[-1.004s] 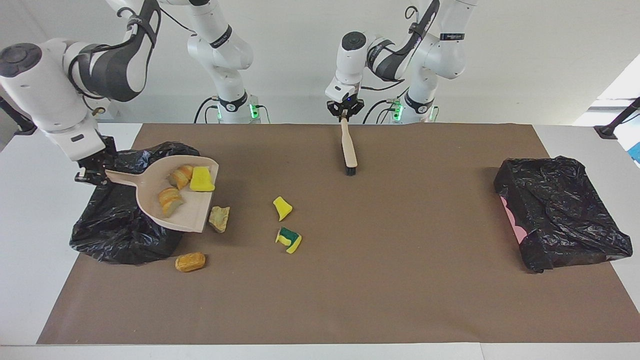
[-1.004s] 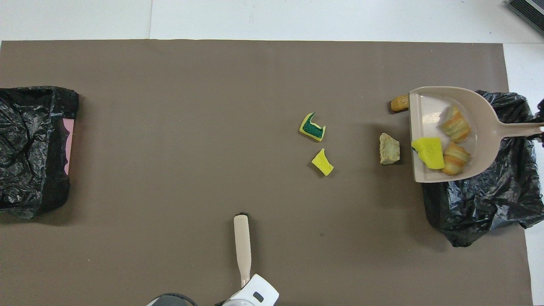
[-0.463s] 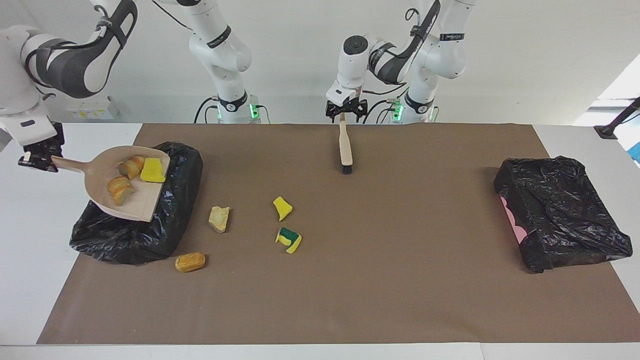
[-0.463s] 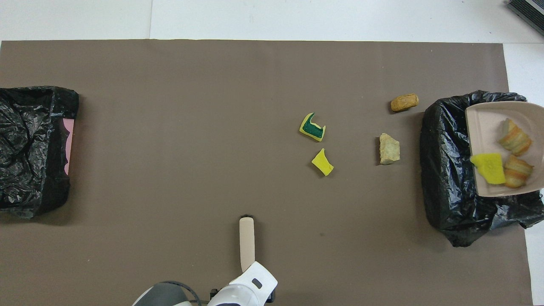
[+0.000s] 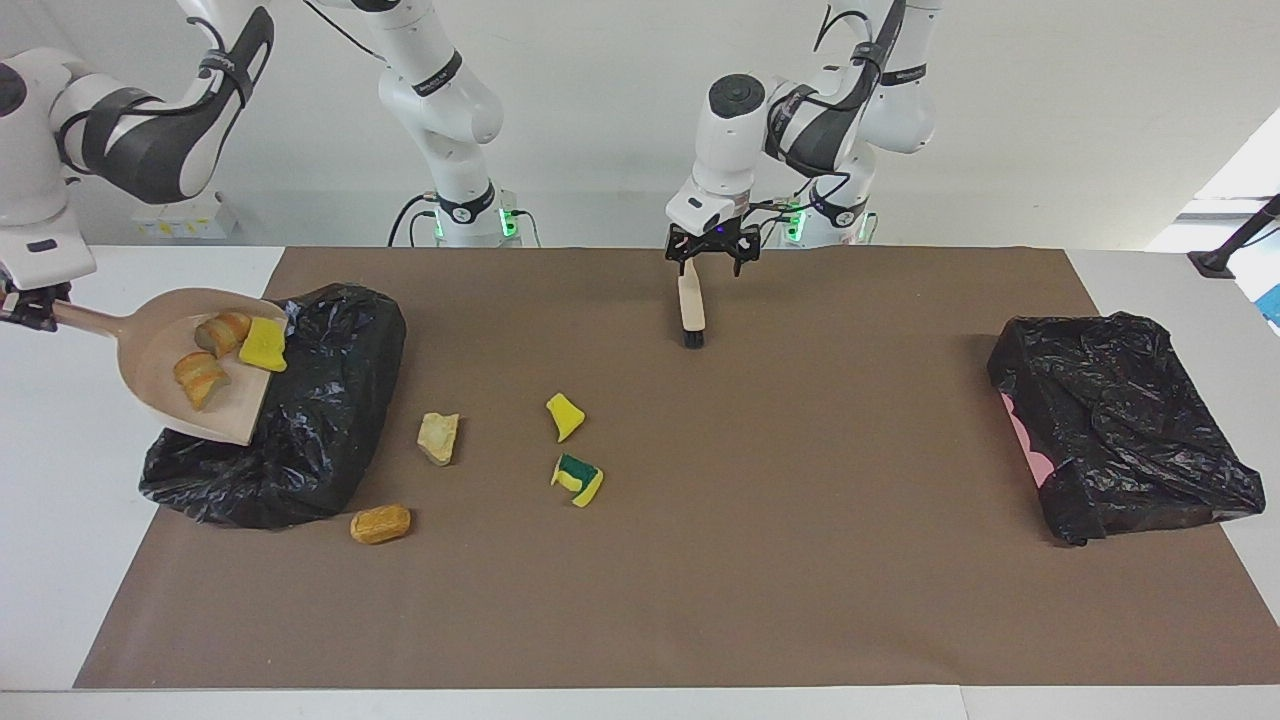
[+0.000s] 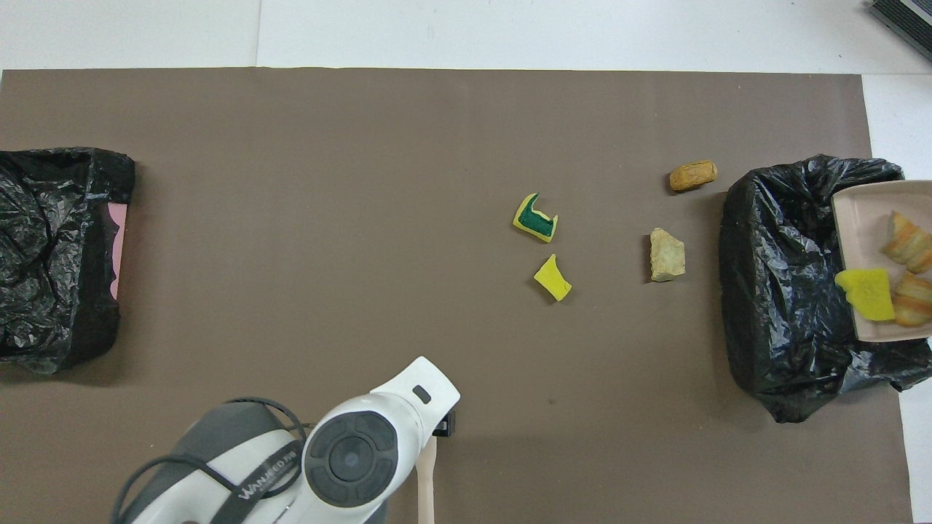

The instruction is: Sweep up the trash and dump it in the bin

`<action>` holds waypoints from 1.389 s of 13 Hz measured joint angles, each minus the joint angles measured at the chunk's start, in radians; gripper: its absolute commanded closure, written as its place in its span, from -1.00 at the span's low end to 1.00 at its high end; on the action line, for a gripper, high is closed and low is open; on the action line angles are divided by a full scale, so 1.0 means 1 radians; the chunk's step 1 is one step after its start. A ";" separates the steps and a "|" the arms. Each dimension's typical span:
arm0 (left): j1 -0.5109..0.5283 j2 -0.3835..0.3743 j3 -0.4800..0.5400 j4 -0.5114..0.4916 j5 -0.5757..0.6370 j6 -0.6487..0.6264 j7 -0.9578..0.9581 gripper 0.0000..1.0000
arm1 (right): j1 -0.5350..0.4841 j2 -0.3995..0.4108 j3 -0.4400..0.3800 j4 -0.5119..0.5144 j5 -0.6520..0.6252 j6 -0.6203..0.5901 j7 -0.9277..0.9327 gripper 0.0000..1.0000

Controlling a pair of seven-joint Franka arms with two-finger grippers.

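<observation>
My right gripper (image 5: 30, 308) is shut on the handle of the beige dustpan (image 5: 170, 385), which hangs tilted over the black-bagged bin (image 5: 310, 440) at the right arm's end. Three pieces of trash lie in the pan: a yellow chunk (image 5: 263, 344) and two orange-brown ones (image 5: 200, 378). Four more rest on the mat: beige (image 5: 438, 437), bright yellow (image 5: 565, 415), yellow-green (image 5: 578, 480) and orange-brown (image 5: 380, 523). My left gripper (image 5: 712, 268) is open well above the brush (image 5: 690, 310), whose bristles rest on the mat.
A second black-bagged box (image 5: 1120, 420) with a pink edge sits at the left arm's end of the brown mat (image 5: 800, 560). In the overhead view the left arm's wrist (image 6: 364, 451) covers most of the brush (image 6: 426, 480).
The right arm carried the loaded dustpan from beside the loose chunks up and over the bin toward the table's end. The left gripper opened and let go of the brush.
</observation>
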 measured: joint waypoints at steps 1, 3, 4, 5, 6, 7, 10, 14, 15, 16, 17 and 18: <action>0.045 -0.001 0.002 0.047 0.002 -0.040 0.057 -1.00 | 0.025 -0.009 0.001 -0.021 -0.028 0.000 0.045 1.00; 0.144 -0.002 0.005 0.161 0.005 -0.133 0.203 -1.00 | 0.085 -0.034 0.002 -0.069 -0.096 -0.005 0.139 1.00; 0.190 -0.003 0.006 0.212 0.005 -0.168 0.276 -1.00 | 0.106 -0.045 0.003 -0.085 -0.119 -0.012 0.165 1.00; 0.239 -0.004 0.007 0.260 0.005 -0.197 0.349 -1.00 | 0.118 -0.054 0.003 -0.095 -0.148 -0.020 0.177 1.00; 0.278 -0.004 0.008 0.300 0.005 -0.220 0.406 -1.00 | 0.119 -0.064 0.003 -0.099 -0.185 -0.023 0.177 1.00; 0.313 -0.004 0.008 0.336 0.006 -0.241 0.451 -1.00 | 0.114 -0.074 0.001 -0.101 -0.224 -0.024 0.177 1.00; 0.414 -0.003 0.008 0.459 0.007 -0.340 0.595 -1.00 | 0.064 -0.109 -0.001 -0.104 -0.267 -0.024 0.149 1.00; 0.524 0.014 0.010 0.627 0.025 -0.500 0.675 -1.00 | 0.048 -0.139 0.004 -0.104 -0.225 -0.024 0.133 1.00; 0.539 0.030 0.010 0.663 0.026 -0.527 0.683 -1.00 | 0.062 -0.138 0.006 -0.106 -0.172 -0.024 0.133 1.00; 0.551 0.047 0.011 0.695 0.026 -0.544 0.694 -1.00 | 0.082 -0.138 0.008 -0.109 -0.128 -0.025 0.133 1.00; 0.564 0.064 0.011 0.725 0.026 -0.558 0.707 -1.00 | 0.105 -0.138 0.009 -0.112 -0.083 -0.028 0.135 1.00; 0.576 0.082 0.012 0.751 0.026 -0.569 0.723 -1.00 | 0.129 -0.138 0.010 -0.115 -0.031 -0.031 0.138 1.00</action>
